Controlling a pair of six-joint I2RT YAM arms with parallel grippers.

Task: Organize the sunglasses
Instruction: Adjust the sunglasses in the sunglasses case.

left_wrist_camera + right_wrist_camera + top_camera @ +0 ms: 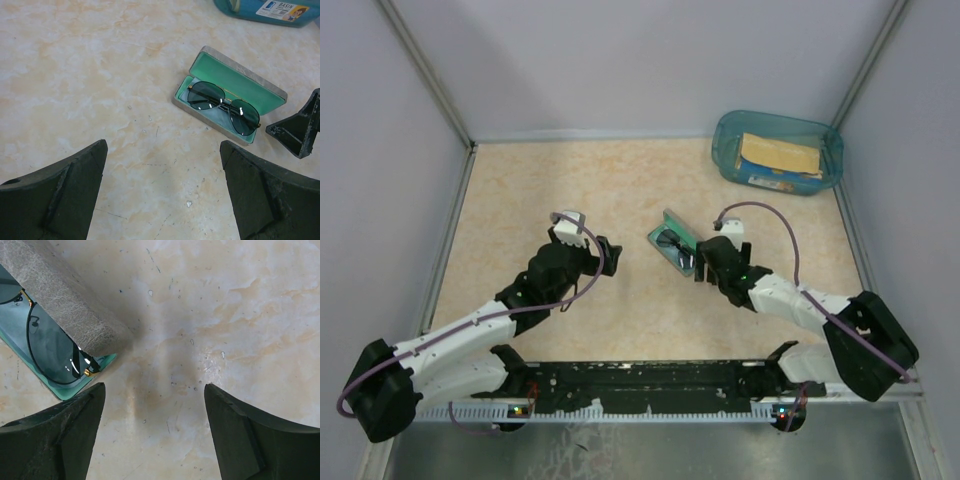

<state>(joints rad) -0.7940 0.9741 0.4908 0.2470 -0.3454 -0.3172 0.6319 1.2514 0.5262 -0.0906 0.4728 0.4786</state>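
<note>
Left gripper (164, 150): black fingers spread wide, nothing held, above the beige marbled tabletop (75, 75). Right gripper (154, 390): fingers slightly less wide apart, empty, just beside the open grey rectangular case (240, 75) with mint-green lining. Thin dark wire-framed sunglasses (223, 106): lying lenses-up inside that case, mid-table, between the two grippers. Teal plastic basin (720, 150): far right corner.

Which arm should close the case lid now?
Probably right: the right gripper is open right beside the raised lid of the grey rectangular case holding the dark wire-framed sunglasses; the left gripper is farther off.
</note>
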